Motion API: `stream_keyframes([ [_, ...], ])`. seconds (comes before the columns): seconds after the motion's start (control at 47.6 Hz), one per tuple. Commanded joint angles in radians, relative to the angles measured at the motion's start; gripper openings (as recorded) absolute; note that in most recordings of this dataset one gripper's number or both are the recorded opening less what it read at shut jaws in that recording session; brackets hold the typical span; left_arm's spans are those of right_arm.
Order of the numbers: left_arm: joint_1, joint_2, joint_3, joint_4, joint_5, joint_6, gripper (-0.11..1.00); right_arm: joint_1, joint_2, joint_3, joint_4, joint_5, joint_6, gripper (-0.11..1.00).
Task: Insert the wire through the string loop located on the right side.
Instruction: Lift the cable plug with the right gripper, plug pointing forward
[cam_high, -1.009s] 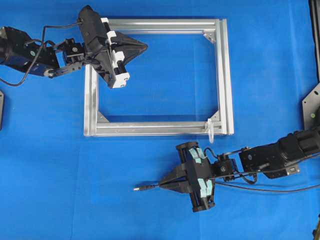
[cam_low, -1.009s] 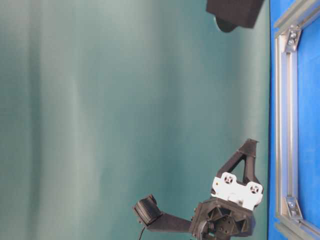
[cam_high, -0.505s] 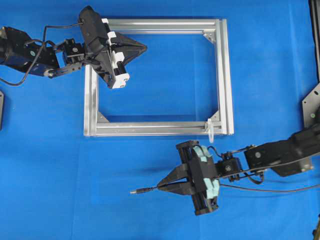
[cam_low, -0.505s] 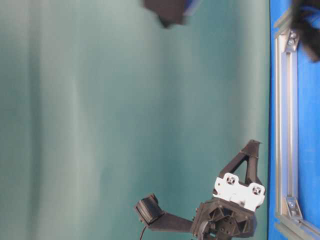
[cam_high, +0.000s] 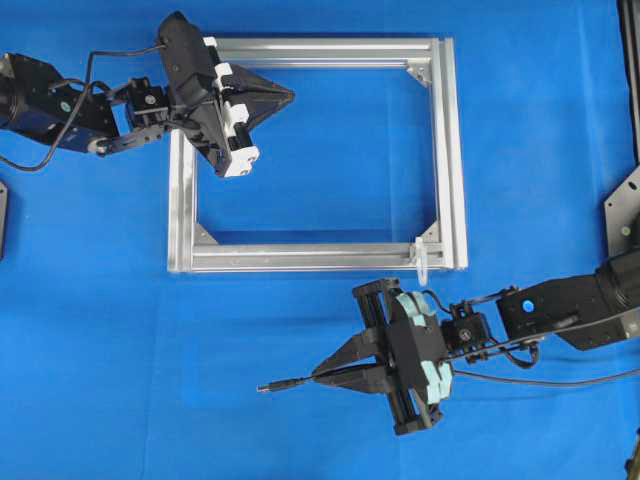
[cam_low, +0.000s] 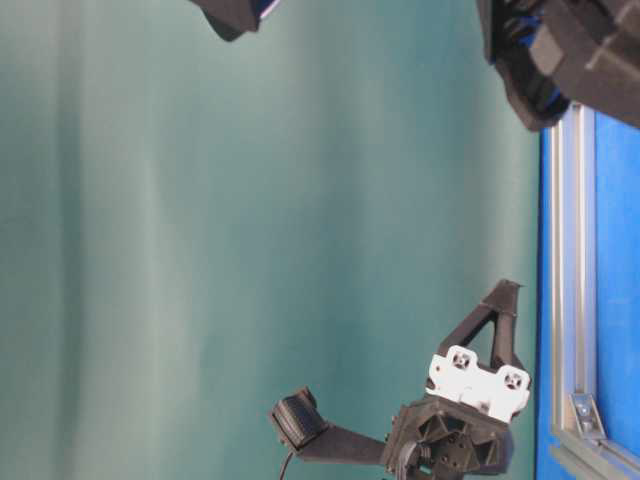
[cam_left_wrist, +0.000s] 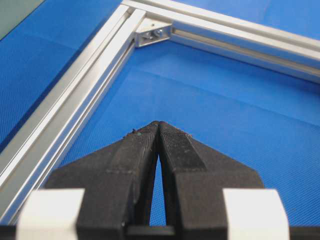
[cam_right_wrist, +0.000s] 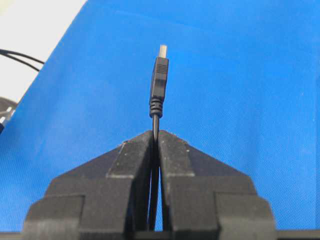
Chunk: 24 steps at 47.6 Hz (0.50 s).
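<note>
Black and thin, your wire (cam_high: 285, 383) lies with its long axis nearly level across the overhead view, plug end pointing toward the left edge and very slightly down, over the blue table cover (cam_high: 100, 350) below the frame. In the right wrist view the plug stands straight ahead of the fingertips, metal tip farthest from the camera. Your right gripper (cam_high: 322, 374) is clamped on the wire just behind the plug's strain relief, and the rest of the cable trails back to the right under the arm. The string loop (cam_high: 422, 262) hangs white at the lower right corner of the aluminium frame (cam_high: 320, 256), up and to the right of the plug and well apart from it; the plug points away from it. From overhead you probably cannot judge how the loop's opening is turned, as it is too small. Your left gripper (cam_high: 288, 96) is pinched closed on nothing, over the frame's upper left corner.
</note>
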<state>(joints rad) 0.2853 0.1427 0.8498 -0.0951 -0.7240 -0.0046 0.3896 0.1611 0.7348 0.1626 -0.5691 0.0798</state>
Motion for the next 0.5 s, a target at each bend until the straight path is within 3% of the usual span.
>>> stream_keyframes([
  [0.0, 0.003, -0.029, -0.008, 0.003, -0.005, 0.0, 0.0, 0.003, -0.031, -0.02, -0.002, 0.0, 0.0, -0.03],
  [0.484, 0.003, -0.029, -0.008, 0.003, -0.005, -0.002, 0.0, 0.003, -0.031, -0.02, -0.002, 0.006, -0.002, -0.03],
])
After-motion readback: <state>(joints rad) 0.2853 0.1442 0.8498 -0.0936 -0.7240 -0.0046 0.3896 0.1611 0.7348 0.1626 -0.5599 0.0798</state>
